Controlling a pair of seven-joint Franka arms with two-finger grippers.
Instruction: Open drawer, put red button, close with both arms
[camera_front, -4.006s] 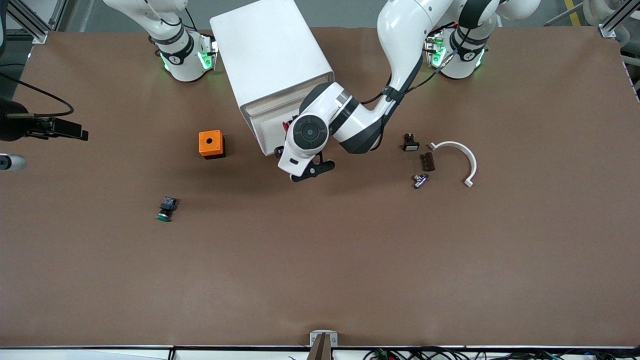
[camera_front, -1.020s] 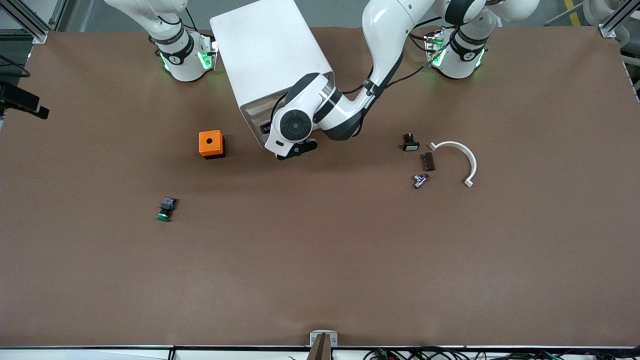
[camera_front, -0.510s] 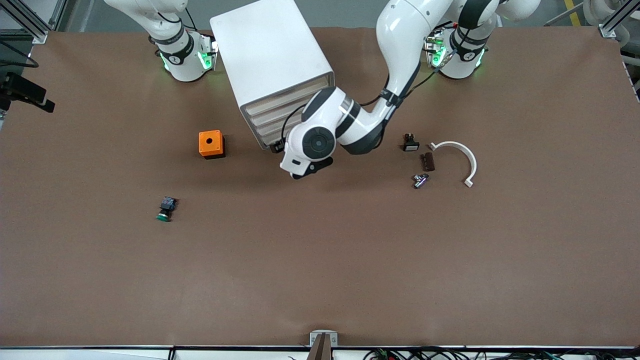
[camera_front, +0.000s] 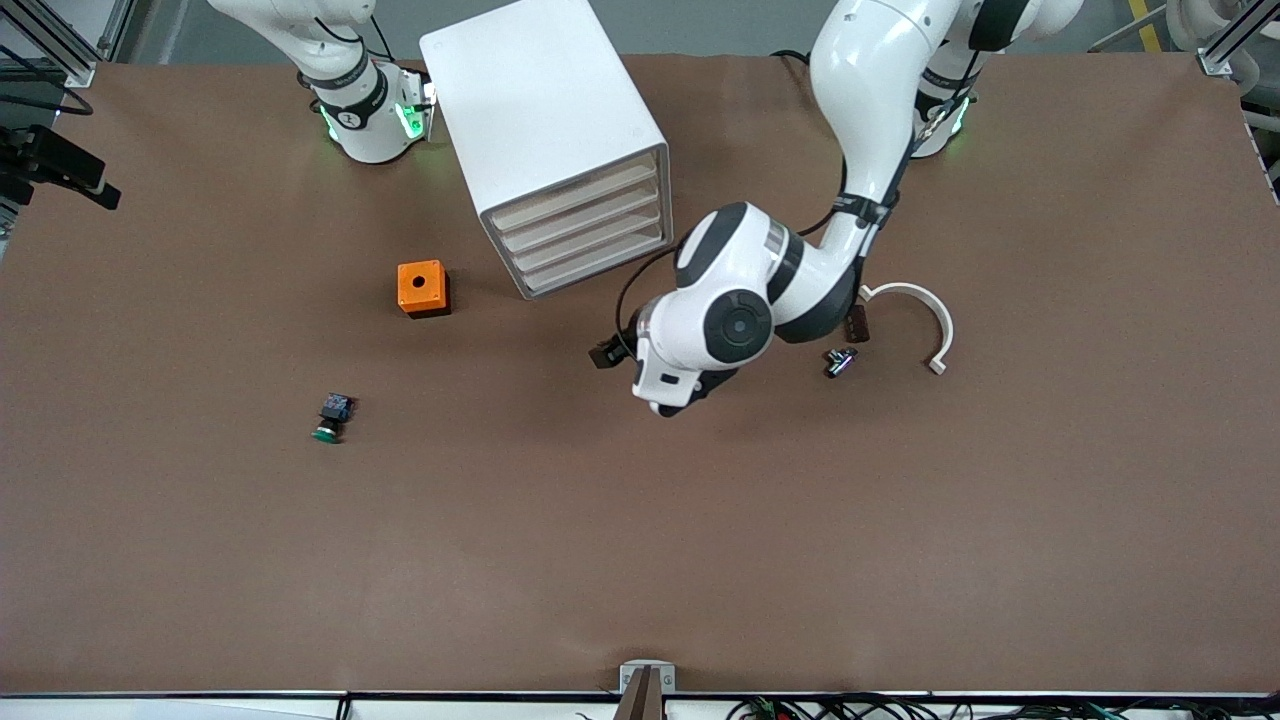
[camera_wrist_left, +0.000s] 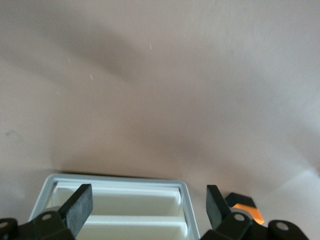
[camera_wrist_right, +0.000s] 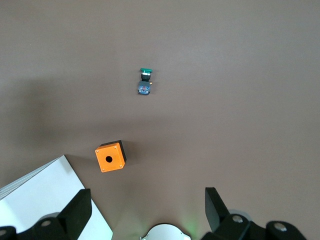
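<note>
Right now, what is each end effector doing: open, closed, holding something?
Left end effector: open, empty, over the bare brown table.
Right end effector: open, empty, waiting.

We see a big white cabinet (camera_front: 545, 110) that looks like smooth plastic with a soft shine. Its four beige drawer fronts (camera_front: 580, 228) look matt. The brown table top (camera_front: 640, 520) looks flat and dull, a bit like cloth or paper. The two white robot arms (camera_front: 860, 110) are glossy with black bands. The small orange box (camera_front: 422, 288) looks like smooth plastic. The white curved clip (camera_front: 920, 312) looks like plastic too. The little shiny part (camera_front: 840, 361) looks like metal.
</note>
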